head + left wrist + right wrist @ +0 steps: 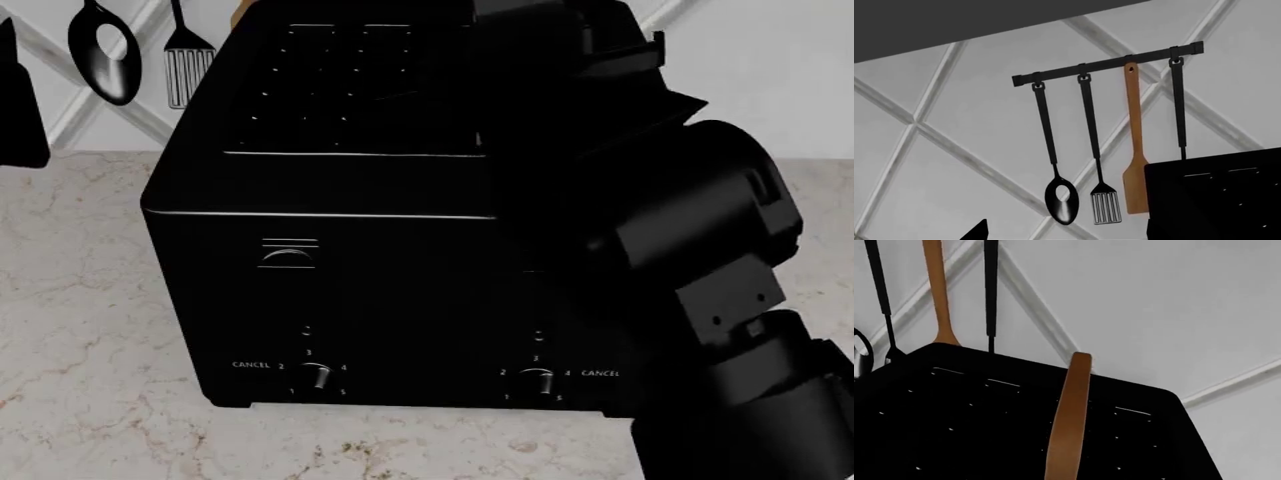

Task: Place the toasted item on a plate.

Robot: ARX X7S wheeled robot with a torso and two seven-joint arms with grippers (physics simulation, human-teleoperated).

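Note:
The toasted item is a brown slice, seen edge-on and upright over the black toaster's slotted top. It runs out of the right wrist view where my right gripper's jaws are. Those fingers do not stand out against the black toaster, so their grip is unclear. My right arm reaches over the toaster's right side and hides the slice in the head view. My left gripper is open and empty, held up beside the toaster and facing the wall. The white plate is out of view.
The toaster stands on a marble counter against a tiled wall. A rail on the wall carries a black spoon, a slotted turner, a wooden spatula and another black utensil. Part of my left arm shows at the far left.

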